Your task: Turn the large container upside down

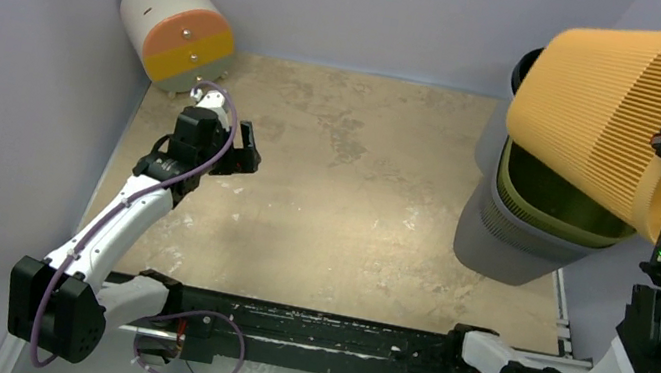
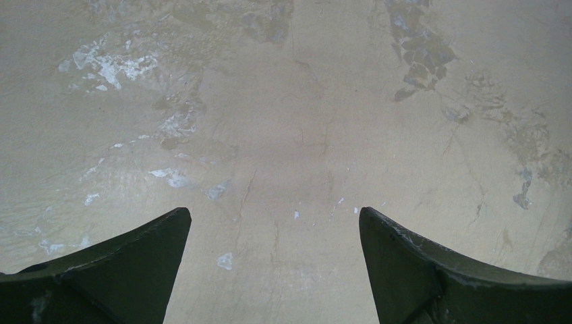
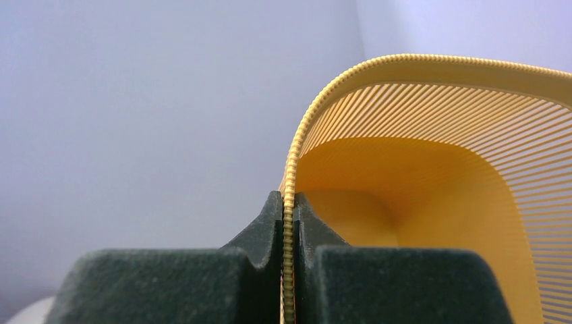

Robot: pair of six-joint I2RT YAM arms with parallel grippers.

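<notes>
Overhead down onto table [image 1: 359, 171], left wrist close above it — right wrist sideways

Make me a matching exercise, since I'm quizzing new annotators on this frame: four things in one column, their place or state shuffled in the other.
Things
1. orange slatted container
2. grey container
3. white canister
4. left gripper

Places or states
A. open over the bare table
B. lying on its side in the far left corner
C. rim pinched by the right gripper, raised and tilted
D. standing at the table's right edge, olive container nested inside

Pairs: 1-C, 2-D, 3-B, 4-A
</notes>
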